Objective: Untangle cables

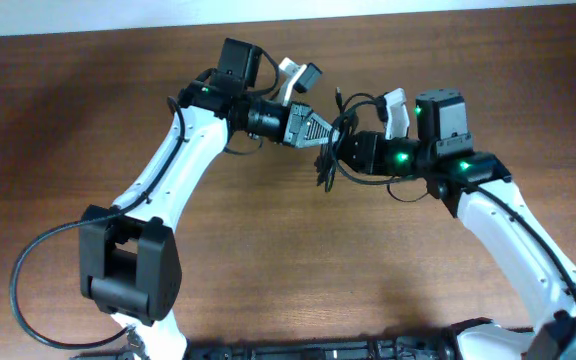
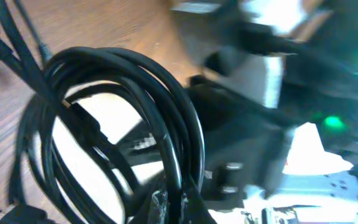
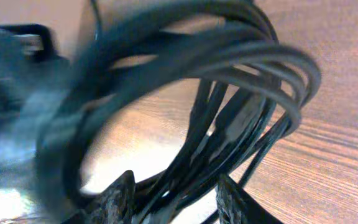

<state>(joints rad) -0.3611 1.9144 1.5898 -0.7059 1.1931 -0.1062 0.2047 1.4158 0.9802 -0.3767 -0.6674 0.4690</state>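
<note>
The cables (image 1: 332, 140) are a bundle of thin black looped cords, held up between my two arms above the brown table. My left gripper (image 1: 320, 131) reaches in from the left. In the left wrist view its jaws (image 2: 174, 206) are shut on a few strands of the cable loops (image 2: 123, 93). My right gripper (image 1: 342, 152) comes in from the right. In the right wrist view its fingers (image 3: 176, 198) sit either side of the bunched cables (image 3: 229, 93), closing on them. Loose cord ends hang below the bundle (image 1: 325, 178). A small plug tip sticks up from the bundle.
The brown wooden table (image 1: 298, 260) lies under both arms. The left arm's base (image 1: 128, 265) stands at the front left with a thick black wire looping beside it (image 1: 23, 270). The right arm's white link (image 1: 523, 240) runs to the front right.
</note>
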